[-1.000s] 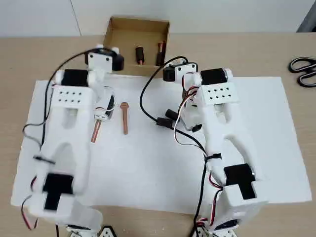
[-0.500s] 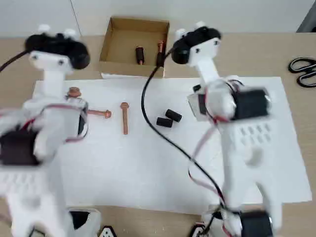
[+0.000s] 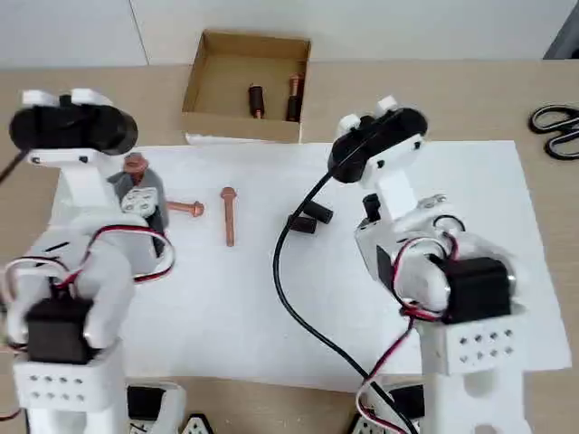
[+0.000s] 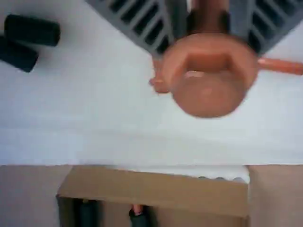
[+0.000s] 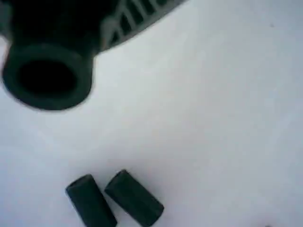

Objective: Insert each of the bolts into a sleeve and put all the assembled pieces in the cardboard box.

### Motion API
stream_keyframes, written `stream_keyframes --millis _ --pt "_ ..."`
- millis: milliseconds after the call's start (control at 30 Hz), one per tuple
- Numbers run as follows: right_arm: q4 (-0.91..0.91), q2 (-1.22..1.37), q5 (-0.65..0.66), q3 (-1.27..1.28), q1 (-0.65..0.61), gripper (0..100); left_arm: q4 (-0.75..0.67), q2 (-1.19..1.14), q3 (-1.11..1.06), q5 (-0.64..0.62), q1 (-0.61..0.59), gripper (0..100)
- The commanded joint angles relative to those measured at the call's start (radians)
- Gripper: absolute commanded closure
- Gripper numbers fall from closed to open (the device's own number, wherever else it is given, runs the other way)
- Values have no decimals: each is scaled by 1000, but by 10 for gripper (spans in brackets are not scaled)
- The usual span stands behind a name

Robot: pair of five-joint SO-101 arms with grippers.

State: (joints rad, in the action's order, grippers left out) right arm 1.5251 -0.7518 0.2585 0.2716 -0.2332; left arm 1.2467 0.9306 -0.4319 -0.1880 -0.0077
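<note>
A: Held bolt (image 4: 210, 80)?
B: Shank pinched in left gripper (image 3: 138, 183), over paper (image 3: 271, 307) nr its left edge. Head end-on to wrist cam; high cam shows it roughly upright.
A: Sleeve (image 5: 47, 78)?
B: Clamped by right gripper (image 5: 71, 21), bore facing wrist cam, above two loose sleeves (image 5: 135, 198).

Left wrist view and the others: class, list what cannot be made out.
- Held bolt, left wrist view: shank largely hidden behind its head.
- Held sleeve, right wrist view: length hidden, seen end-on.
- Cardboard box, left wrist view: contents cut off by edge.
- Scissors, high view: cut by the edge.
</note>
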Motion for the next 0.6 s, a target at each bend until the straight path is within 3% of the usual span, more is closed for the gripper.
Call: stream_keyframes --millis 0,133,267,433,567 --pt "-137 -31 -35 92 1 995 -161 49 -105 -97 49 995" --pt "-260 -31 -216 189 -1 995 -235 49 -197 -203 83 995" --pt "-315 -33 -379 281 -48 995 -292 55 -229 -230 84 995" --pt "-430 -33 -310 345 -211 994 -374 49 -231 -226 86 995" --pt "-568 -33 -265 404 -249 994 -399 49 -231 -226 86 995"
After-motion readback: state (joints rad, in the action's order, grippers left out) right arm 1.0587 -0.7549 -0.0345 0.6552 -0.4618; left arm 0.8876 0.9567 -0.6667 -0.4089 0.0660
